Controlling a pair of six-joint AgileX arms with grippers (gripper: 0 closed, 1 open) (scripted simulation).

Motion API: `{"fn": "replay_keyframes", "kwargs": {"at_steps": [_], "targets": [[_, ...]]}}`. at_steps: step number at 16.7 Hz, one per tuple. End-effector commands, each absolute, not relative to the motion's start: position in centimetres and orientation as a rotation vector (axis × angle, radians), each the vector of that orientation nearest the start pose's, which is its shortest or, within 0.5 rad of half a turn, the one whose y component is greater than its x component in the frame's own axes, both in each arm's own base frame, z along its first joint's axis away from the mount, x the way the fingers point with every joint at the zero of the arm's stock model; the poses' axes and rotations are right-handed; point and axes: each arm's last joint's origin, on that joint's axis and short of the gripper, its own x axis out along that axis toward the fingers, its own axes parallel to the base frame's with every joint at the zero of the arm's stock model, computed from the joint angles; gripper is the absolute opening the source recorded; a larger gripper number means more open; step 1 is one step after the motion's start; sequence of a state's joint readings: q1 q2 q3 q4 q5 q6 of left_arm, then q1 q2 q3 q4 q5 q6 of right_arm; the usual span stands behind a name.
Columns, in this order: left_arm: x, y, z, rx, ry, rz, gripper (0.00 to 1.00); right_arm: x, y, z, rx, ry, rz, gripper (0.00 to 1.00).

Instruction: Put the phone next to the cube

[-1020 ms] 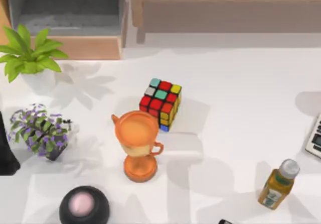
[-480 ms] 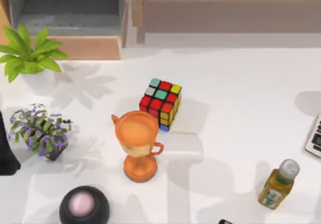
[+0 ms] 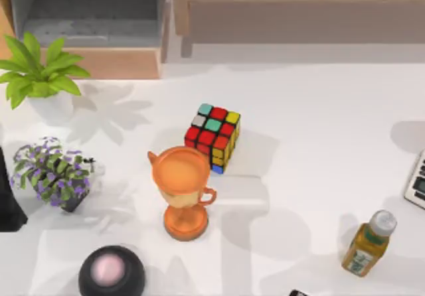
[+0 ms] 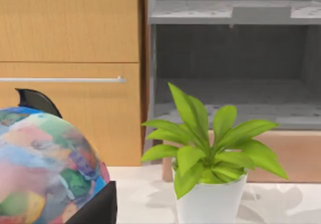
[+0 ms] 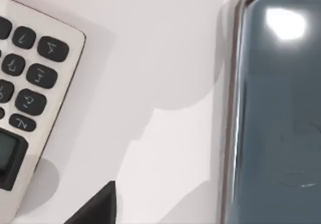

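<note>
The cube (image 3: 213,137) sits near the middle of the white table (image 3: 319,143), well away from every edge, with red, teal, grey and yellow stickers on top. Just in front of it stands an orange trophy cup (image 3: 182,191), its bowl holding nothing that I can make out. The phone (image 5: 278,108) lies flat on the table, its glossy dark screen and silvery rim seen up close in the right wrist view, beside the corner of a grey calculator (image 5: 27,83); in the top view a dark sliver (image 3: 298,293) at the front edge may be its tip, well apart from the cube. Near the left edge, 2 pots hold plants: a white pot with broad green leaves (image 3: 36,70) toward the back, and a dark pot with purple flowers (image 3: 53,173) in front of it. A capped bottle of amber liquid (image 3: 368,243) stands near the front right corner. A black dome with a pink top (image 3: 111,271) sits at the front edge. The left wrist view takes in a coloured globe (image 4: 45,169). Whether either gripper is open or closed, I cannot tell.
</note>
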State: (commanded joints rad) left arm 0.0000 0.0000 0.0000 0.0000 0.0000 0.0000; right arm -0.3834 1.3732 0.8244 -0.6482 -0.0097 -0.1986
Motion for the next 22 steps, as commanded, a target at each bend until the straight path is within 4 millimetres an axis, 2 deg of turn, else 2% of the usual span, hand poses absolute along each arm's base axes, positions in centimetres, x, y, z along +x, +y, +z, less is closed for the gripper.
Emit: {"fn": "replay_keyframes", "kwargs": {"at_steps": [4,8,15,22], "targets": [[10.6,-0.1,16.0,0.0,0.0,0.0,1.0,26.2,-13.0,16.5,0.139,1.426,-0.2,1.0],[10.6,-0.1,16.0,0.0,0.0,0.0,1.0,27.7,-15.2,14.9,0.187,1.523,-0.193,1.0],[10.6,-0.1,16.0,0.0,0.0,0.0,1.0,27.8,-15.4,14.6,0.191,1.533,-0.19,1.0],[10.6,-0.1,16.0,0.0,0.0,0.0,1.0,28.0,-15.5,10.7,0.193,1.533,-0.192,1.0]]}}
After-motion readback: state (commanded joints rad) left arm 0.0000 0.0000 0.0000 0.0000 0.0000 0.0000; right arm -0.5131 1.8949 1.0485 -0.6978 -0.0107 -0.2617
